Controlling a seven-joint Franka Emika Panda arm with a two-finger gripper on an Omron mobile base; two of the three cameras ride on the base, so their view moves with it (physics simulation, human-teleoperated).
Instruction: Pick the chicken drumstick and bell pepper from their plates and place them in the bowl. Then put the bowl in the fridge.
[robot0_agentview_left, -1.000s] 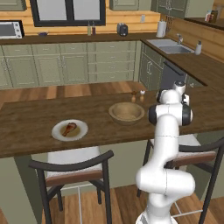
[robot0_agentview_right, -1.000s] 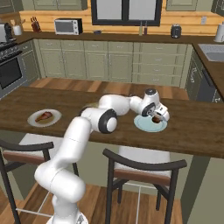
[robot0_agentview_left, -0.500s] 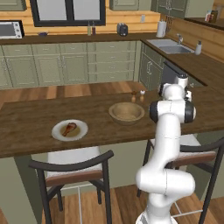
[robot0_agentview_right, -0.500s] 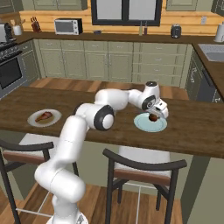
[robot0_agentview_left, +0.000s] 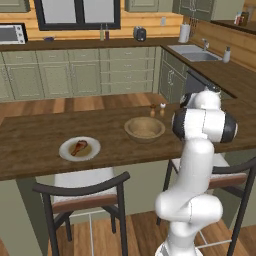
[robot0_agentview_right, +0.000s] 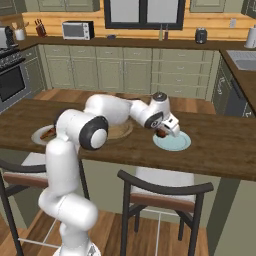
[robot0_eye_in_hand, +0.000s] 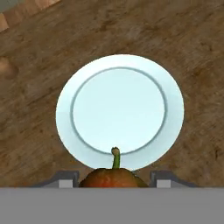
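End effector (robot0_agentview_right: 161, 133) grips bell pepper (robot0_eye_in_hand: 112, 177) above plate (robot0_eye_in_hand: 120, 111).

dark wooden counter (robot0_agentview_left: 30, 145) carries white plate (robot0_agentview_left: 68, 153), wooden bowl (robot0_agentview_left: 144, 128), bluish plate (robot0_eye_in_hand: 65, 113).

We see the bowl (robot0_agentview_left: 144, 128) on the counter (robot0_agentview_left: 30, 145) between two plates. The drumstick (robot0_agentview_left: 79, 147) lies on the left plate (robot0_agentview_left: 79, 149); the bell pepper (robot0_eye_in_hand: 114, 176) hangs above the right plate (robot0_eye_in_hand: 119, 112).

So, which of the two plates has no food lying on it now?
The pale bluish plate under the gripper is bare; the jaws hold the bell pepper above it. The white plate at the left still carries a drumstick.
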